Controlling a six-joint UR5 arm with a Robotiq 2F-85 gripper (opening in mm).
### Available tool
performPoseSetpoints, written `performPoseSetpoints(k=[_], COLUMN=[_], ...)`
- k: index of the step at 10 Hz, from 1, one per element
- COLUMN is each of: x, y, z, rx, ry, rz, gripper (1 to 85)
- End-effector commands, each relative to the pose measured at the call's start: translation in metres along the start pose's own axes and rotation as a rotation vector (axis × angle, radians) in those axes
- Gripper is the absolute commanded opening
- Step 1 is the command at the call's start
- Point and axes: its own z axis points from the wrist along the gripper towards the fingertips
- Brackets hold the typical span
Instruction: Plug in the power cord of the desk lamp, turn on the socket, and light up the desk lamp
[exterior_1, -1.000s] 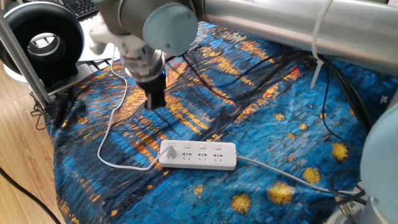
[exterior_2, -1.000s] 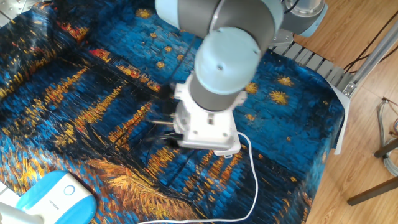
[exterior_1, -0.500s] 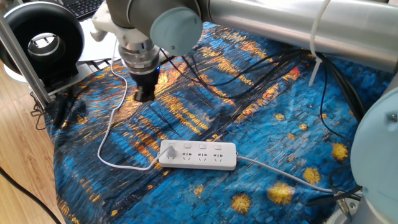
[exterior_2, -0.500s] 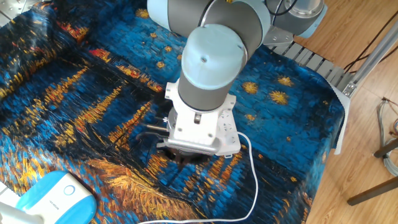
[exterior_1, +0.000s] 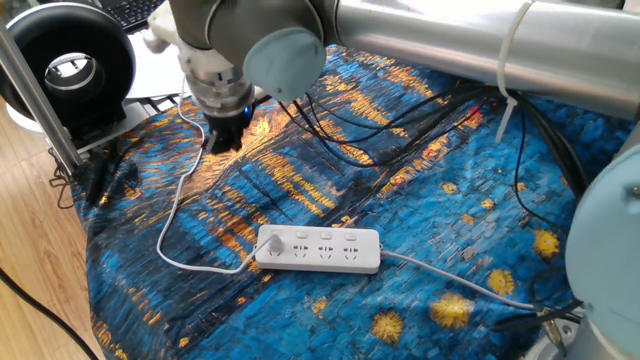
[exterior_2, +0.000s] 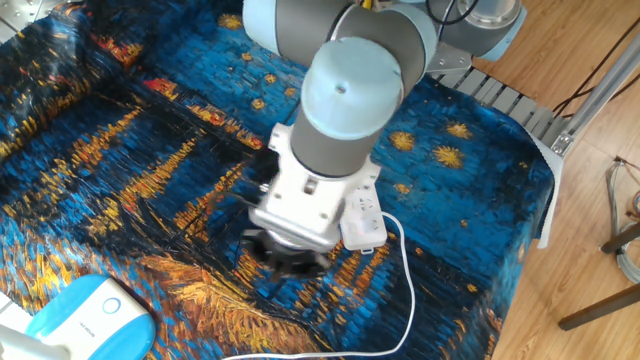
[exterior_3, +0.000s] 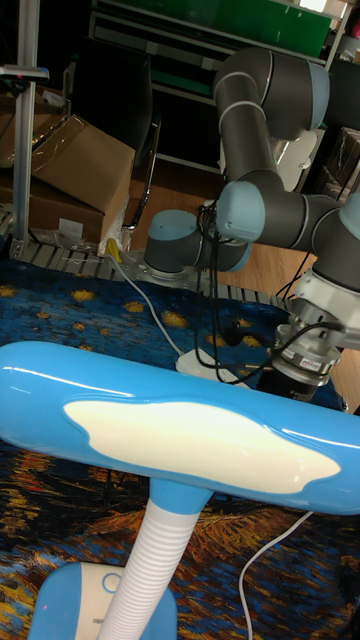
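The socket (exterior_1: 325, 250) lies on the blue patterned cloth, and a small white plug (exterior_1: 270, 243) sits in its leftmost outlet. The power cord (exterior_1: 172, 215) loops left from the plug and runs back toward the table's far-left edge. My gripper (exterior_1: 222, 138) hangs above the cloth, well behind and to the left of the socket. Its dark fingers look closed together with nothing in them. In the other fixed view the arm covers most of the socket (exterior_2: 363, 223), and the desk lamp's blue base (exterior_2: 88, 318) shows at lower left. The desk lamp's head (exterior_3: 180, 430) fills the tall view.
A black ring-shaped device (exterior_1: 68, 62) stands at the far left on a metal frame. Black cables (exterior_1: 400, 130) cross the cloth behind the socket. The socket's own thicker cable (exterior_1: 450, 283) runs off to the right. The cloth drops away at the table edge (exterior_2: 540, 190).
The gripper has moved away from the socket, back and to the left over the cloth, and its wrist has turned. The socket, plug and cord have stayed put.
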Motion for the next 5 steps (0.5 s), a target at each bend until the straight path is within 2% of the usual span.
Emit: performPoseSetpoints(k=[1, 2, 3, 4, 5], x=[-0.026, -0.028, -0.026, -0.031, -0.035], y=[-0.053, -0.059, -0.060, -0.075, -0.079], z=[0.011, 0.018, 0.031, 0.042, 0.043], rx=[-0.001, -0.025, -0.050, -0.007, 0.008], ry=[-0.039, -0.037, -0.008, -0.026, -0.039], rz=[0.022, 0.028, 0.053, 0.022, 0.004], gripper=[1.3, 1.3, 1.3, 1.3, 1.3])
